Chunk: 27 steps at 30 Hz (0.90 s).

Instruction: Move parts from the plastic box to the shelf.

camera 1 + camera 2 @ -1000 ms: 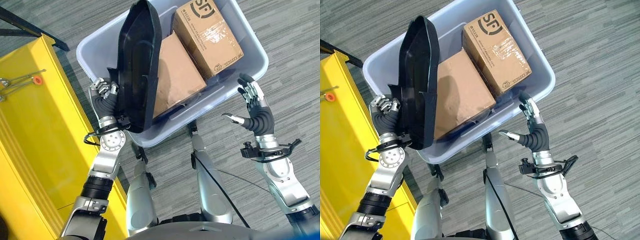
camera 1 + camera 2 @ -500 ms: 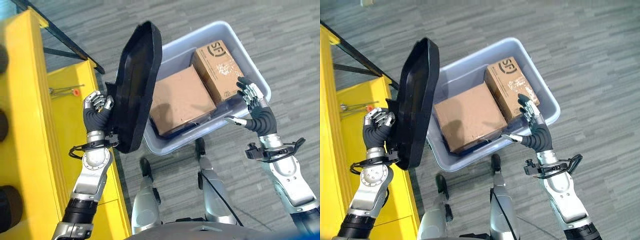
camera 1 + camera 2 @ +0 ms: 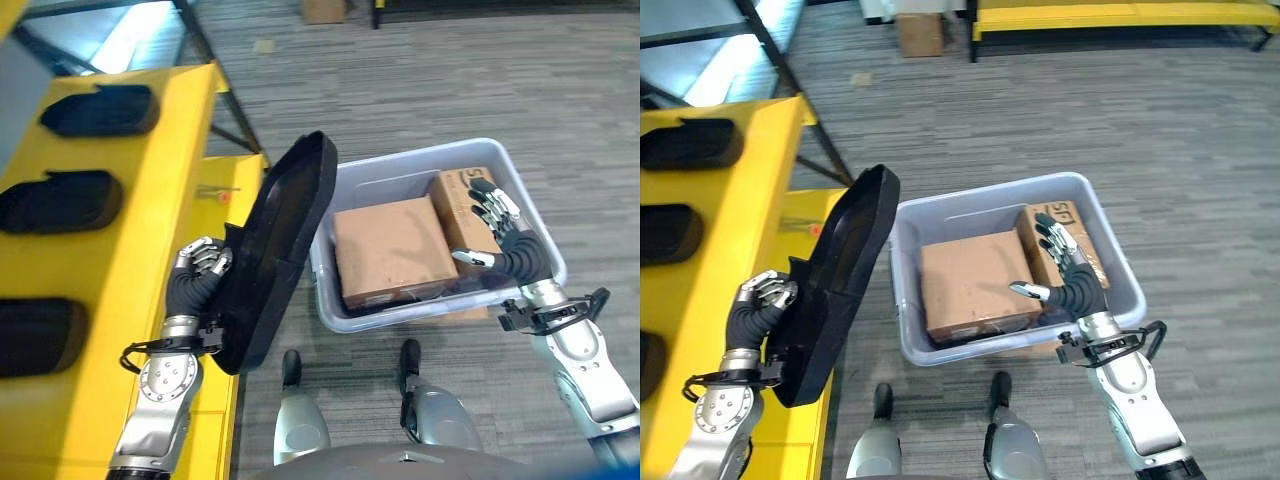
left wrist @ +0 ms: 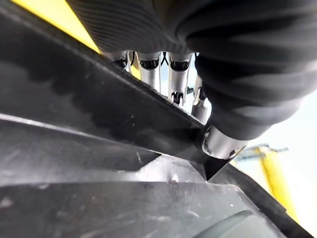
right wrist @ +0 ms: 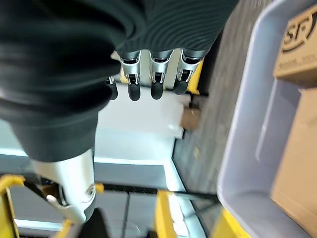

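My left hand [image 3: 196, 280] is curled round the edge of a long black moulded part [image 3: 275, 260], holding it upright between the yellow shelf [image 3: 110, 230] and the grey plastic box [image 3: 345, 318]. In the left wrist view my fingers [image 4: 148, 67] clamp the part's black rim [image 4: 99, 119]. The box holds a plain cardboard carton [image 3: 390, 250] and a printed carton [image 3: 462, 205]. My right hand [image 3: 510, 250] hovers open over the box's right side, fingers spread, holding nothing.
Three black parts [image 3: 98, 110] lie in a row on the yellow shelf at the left. A dark diagonal brace [image 3: 215, 75] runs behind the shelf. A small carton [image 3: 920, 32] and a yellow bench [image 3: 1120, 15] stand far back on the grey floor.
The camera has lifted, showing more shelf and floor. My left hand has carried the black part out of the box towards the shelf. The right hand stays open by the box.
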### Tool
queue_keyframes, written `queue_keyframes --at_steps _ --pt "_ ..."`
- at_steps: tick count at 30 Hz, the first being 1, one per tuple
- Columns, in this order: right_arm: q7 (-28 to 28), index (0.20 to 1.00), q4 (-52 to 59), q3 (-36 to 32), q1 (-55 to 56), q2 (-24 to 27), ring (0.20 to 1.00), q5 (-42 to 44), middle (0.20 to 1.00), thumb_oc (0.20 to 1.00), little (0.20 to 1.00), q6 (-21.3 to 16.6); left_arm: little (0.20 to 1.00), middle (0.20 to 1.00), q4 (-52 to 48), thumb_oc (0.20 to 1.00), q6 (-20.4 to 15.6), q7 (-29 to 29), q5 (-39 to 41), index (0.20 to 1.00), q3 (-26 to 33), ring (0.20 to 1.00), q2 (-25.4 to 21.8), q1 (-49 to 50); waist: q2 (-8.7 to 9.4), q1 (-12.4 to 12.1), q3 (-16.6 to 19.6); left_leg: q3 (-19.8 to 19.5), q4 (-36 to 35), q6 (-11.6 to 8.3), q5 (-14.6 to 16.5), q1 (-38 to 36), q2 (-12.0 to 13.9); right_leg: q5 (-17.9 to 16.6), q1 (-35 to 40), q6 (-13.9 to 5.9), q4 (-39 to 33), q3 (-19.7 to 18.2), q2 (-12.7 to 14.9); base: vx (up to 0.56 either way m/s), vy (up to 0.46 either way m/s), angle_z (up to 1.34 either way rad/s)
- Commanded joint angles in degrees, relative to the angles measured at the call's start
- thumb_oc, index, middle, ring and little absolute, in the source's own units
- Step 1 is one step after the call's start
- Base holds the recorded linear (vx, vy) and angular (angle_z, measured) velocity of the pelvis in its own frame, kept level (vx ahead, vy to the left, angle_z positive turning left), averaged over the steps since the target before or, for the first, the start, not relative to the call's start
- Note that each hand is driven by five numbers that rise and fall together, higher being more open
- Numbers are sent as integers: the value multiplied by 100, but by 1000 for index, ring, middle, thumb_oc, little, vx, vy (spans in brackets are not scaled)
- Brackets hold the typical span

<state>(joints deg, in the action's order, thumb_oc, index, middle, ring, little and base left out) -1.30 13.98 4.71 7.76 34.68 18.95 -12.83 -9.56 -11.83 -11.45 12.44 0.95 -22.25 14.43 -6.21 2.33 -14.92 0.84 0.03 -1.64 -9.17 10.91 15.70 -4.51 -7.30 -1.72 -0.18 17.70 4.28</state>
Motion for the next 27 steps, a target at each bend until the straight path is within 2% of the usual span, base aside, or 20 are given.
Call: queue_keyframes --at_steps 1,2,3,5,7,8,9,10,12,13,16,17,20,27 --pt "-17 1000 113 -280 -184 -71 1000 124 1000 1000 1000 -235 200 200 -280 200 -423 -1 73 200 284 200 -195 -172 336 -38 88 307 902 -442 128 -212 -299 1109 -23 27 879 -79 285 -38 -155 48" --pt "32 1000 102 -309 -83 -150 1000 172 1000 1000 1000 -194 200 200 -248 200 -394 1 133 200 285 200 -92 -232 419 16 196 493 1714 -390 530 -476 -432 1103 93 95 709 112 341 -7 -141 51" --pt "52 1000 80 -358 28 -233 1000 202 1000 1000 1000 -167 200 200 -236 200 -365 37 124 200 293 200 -88 -203 399 59 271 510 1795 -374 756 -625 -480 1146 140 120 652 255 308 -35 -167 89" --pt "89 1000 80 -448 169 -347 1000 240 1000 1000 1000 -132 200 200 -240 200 -346 36 72 200 321 200 -23 -177 390 154 380 644 1925 -391 926 -955 -565 1068 173 113 543 537 325 -29 -12 115" --pt "111 1000 89 -555 335 -457 1000 284 1000 1000 1000 -85 200 200 -231 200 -323 27 37 200 348 200 42 -120 320 297 488 751 1595 -409 944 -1395 -517 996 214 74 472 822 360 -20 63 78" --pt "111 1000 92 -555 339 -455 1000 284 1000 1000 1000 -85 200 200 -233 200 -323 27 36 200 348 200 43 -117 320 301 484 749 1582 -410 937 -1407 -518 996 224 73 468 826 361 -22 137 89" --pt "99 1000 145 -712 518 -554 1000 318 1000 1000 1000 -76 200 200 -234 200 -304 34 7 200 378 200 130 -23 241 386 596 983 849 -444 893 -1594 -435 898 288 -65 418 1072 451 -21 152 92" --pt "82 1000 140 -765 566 -598 1000 306 1000 1000 1000 -75 200 200 -225 200 -298 29 10 200 404 200 140 5 219 410 625 1059 595 -478 851 -1657 -394 857 294 -73 423 1111 495 -19 222 119" --pt "75 1000 109 -759 576 -625 1000 296 1000 1000 1000 -37 200 200 -227 200 -294 -8 -40 200 436 200 190 101 184 344 652 818 124 -433 947 -1715 -557 796 335 -121 389 1129 524 -3 122 94" --pt "98 1000 109 -736 558 -650 1000 302 1000 1000 1000 -20 200 200 -212 200 -280 -24 -93 200 476 200 187 130 195 338 650 843 -37 -387 1025 -1771 -598 741 353 -161 368 1115 553 -13 87 54" --pt "154 1000 108 -728 556 -674 1000 338 1000 1000 1000 15 200 200 -249 200 -270 -30 -148 200 540 200 213 219 216 270 644 844 -186 -359 1001 -1793 -667 623 383 -235 346 1136 612 -20 115 43" --pt "221 1000 86 -675 527 -677 1000 366 1000 1000 1000 46 200 200 -269 200 -273 -50 -232 200 628 200 203 295 263 160 627 764 -321 -293 1092 -1798 -777 507 435 -310 314 1166 691 -30 103 28" --pt "271 1000 85 -624 513 -667 1000 366 1000 1000 1000 83 200 200 -304 200 -258 -57 -263 200 692 200 231 398 322 88 614 716 -383 -217 1198 -1805 -861 434 483 -373 289 1185 756 -36 94 11" --pt "329 1000 -46 -396 265 -731 1000 339 1000 1000 1000 204 200 200 -343 200 -263 -98 -272 200 847 200 292 543 512 -263 581 281 -491 11 1318 -1666 -1237 20 525 -675 159 1167 1012 -68 111 11"
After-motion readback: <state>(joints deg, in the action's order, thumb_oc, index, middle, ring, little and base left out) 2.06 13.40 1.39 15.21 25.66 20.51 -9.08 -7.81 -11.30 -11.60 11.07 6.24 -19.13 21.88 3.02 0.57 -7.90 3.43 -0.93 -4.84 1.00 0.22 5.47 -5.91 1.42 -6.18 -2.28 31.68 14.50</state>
